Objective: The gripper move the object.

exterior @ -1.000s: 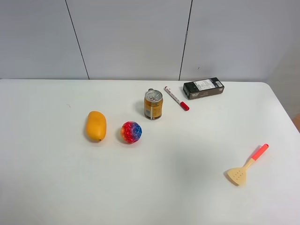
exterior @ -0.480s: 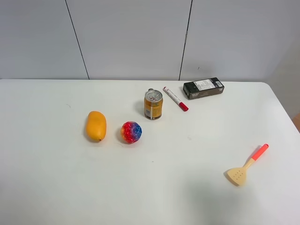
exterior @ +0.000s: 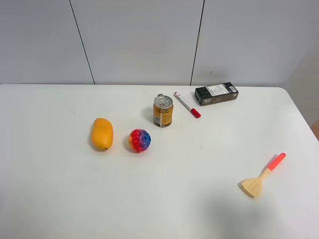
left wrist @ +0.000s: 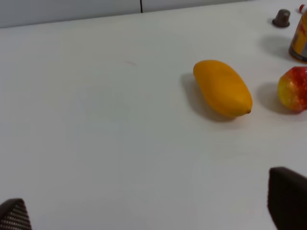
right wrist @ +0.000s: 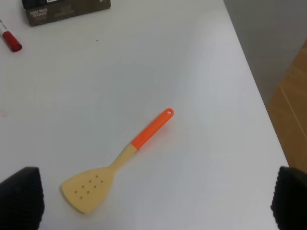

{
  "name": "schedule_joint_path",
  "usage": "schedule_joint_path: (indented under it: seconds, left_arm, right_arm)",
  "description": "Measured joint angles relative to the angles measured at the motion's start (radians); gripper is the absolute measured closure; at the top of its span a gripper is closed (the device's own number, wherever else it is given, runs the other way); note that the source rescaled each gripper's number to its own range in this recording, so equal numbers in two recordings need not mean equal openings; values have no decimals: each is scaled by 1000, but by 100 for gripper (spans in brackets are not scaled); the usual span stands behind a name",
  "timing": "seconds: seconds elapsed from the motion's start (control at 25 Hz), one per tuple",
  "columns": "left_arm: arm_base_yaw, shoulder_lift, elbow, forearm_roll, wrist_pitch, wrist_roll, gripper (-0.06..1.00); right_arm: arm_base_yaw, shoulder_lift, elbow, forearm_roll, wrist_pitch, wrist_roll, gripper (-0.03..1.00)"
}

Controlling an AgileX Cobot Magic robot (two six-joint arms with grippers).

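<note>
The white marker pen with a red cap lies flat on the white table, between the can and the black box. Its red cap end also shows in the right wrist view. Neither arm shows in the exterior high view. My left gripper is open and empty, well above the table, short of the mango. My right gripper is open and empty above the spatula, far from the marker.
An orange mango and a multicoloured ball lie left of the can. The beige spatula with an orange-red handle lies near the table's right edge. A grey panelled wall stands behind the table.
</note>
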Motion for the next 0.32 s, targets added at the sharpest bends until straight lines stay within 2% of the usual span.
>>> schedule_joint_path:
  seconds: [0.32]
  left_arm:
    - [0,0,0,0,0,0,-6]
  right_arm:
    - [0,0,0,-6,0,13,2]
